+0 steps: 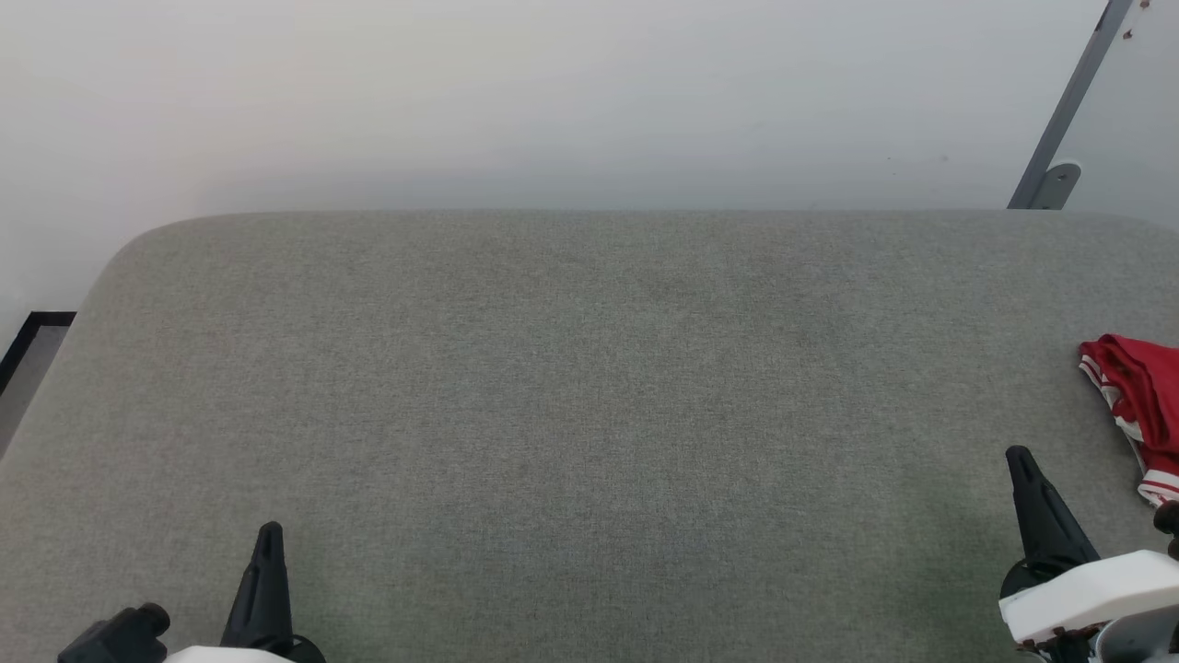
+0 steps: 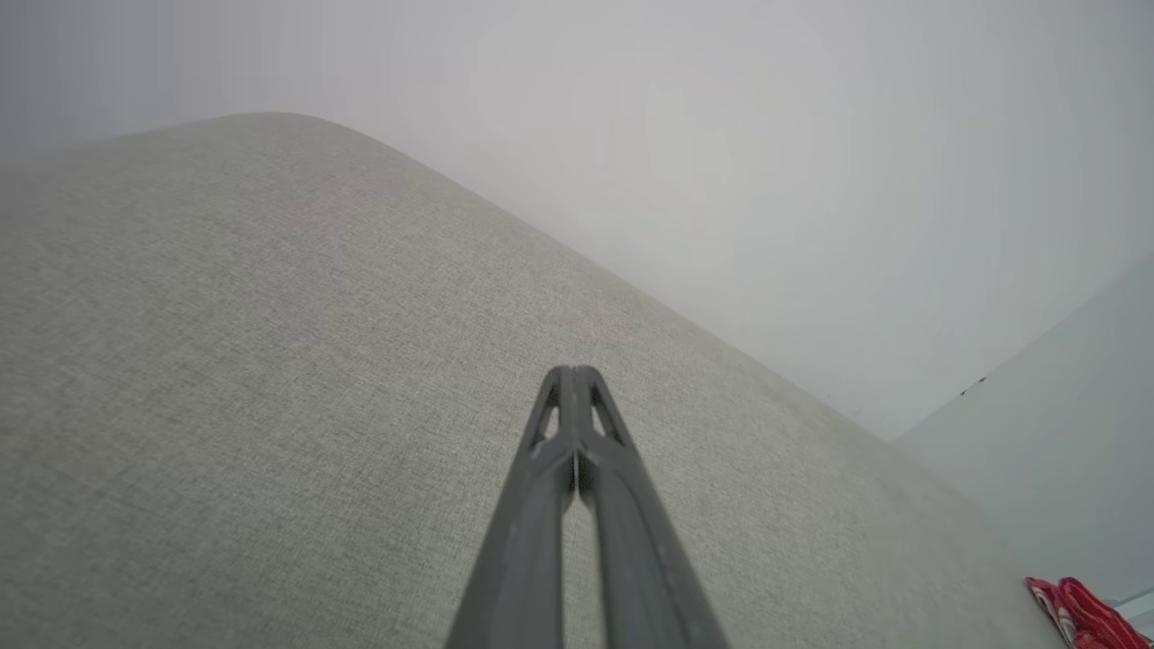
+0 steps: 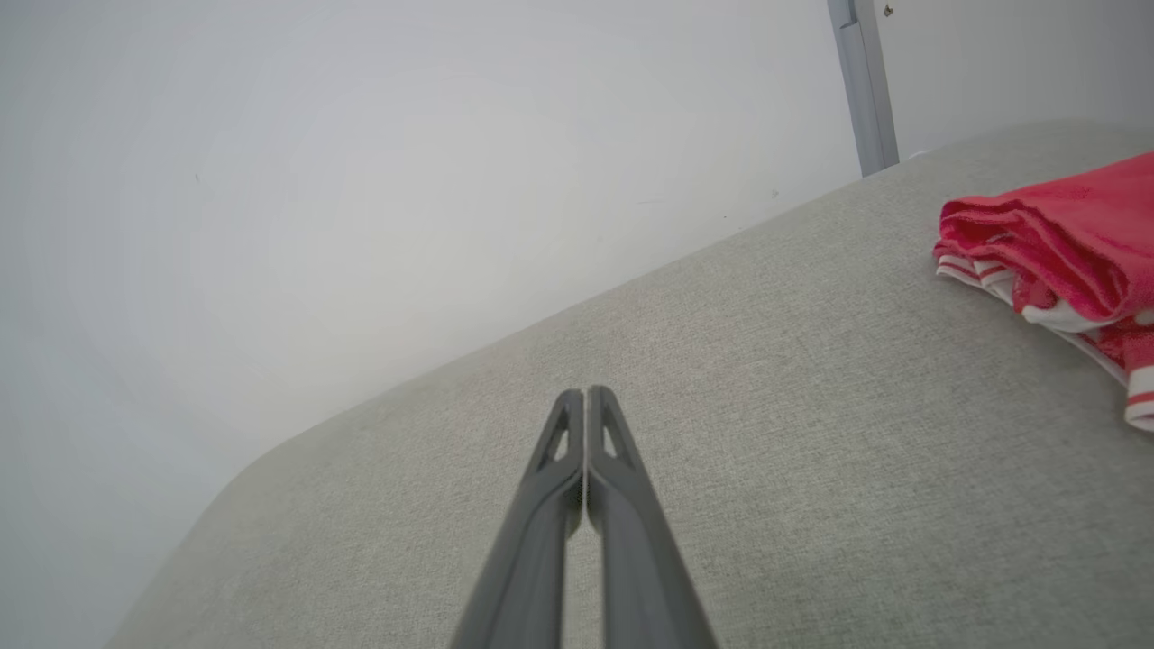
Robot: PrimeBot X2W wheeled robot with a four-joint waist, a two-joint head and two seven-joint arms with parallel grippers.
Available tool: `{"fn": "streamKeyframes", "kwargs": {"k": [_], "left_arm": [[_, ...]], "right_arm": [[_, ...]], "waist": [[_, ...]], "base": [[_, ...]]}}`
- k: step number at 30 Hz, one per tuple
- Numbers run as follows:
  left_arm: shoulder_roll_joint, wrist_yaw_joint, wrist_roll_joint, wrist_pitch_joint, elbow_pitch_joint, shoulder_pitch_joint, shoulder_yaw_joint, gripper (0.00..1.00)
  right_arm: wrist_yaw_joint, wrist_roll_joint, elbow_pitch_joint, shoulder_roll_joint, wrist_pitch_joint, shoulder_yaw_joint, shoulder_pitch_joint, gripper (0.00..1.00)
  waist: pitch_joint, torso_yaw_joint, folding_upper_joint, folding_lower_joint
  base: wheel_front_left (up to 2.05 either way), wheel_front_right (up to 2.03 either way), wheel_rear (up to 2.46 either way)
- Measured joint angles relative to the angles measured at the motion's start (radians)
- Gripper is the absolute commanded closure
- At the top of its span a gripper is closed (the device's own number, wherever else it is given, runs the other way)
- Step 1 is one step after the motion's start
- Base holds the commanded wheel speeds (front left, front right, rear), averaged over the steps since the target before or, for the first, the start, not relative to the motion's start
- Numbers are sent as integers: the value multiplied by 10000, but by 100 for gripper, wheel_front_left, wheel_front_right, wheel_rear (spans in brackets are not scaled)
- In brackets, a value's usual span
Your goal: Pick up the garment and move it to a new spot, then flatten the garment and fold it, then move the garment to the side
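The garment lies folded at the right edge of the grey fabric surface, red with red-and-white striped trim; part of it is cut off by the head view's edge. It also shows at the right of the right wrist view as the garment, and as a small red corner of the garment in the left wrist view. My right gripper is shut and empty, just left of and nearer than the garment. My left gripper is shut and empty at the lower left, far from it. Fingers meet at the right gripper and the left gripper.
A pale wall rises behind the grey surface. A grey metal bar leans against the wall at the far right. Dark floor trim shows beyond the surface's rounded left corner.
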Motion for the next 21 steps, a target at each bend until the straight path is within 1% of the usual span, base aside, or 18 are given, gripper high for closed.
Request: {"fn": "streamKeyframes", "kwargs": {"k": [15,21], "left_arm": [[-100,0,-2167,610,138,-440,90,100],[-115,0,-2778,798,186,-601,127,100]], "right_arm": [[0,1829,6,502,506,-291,-202,100],[0,2349,10,623,669,-395,-225,100]], "waist": [[38,-45,0,0],[49,-59,0,0]], "base": [[0,0,0],[0,0,0]]}}
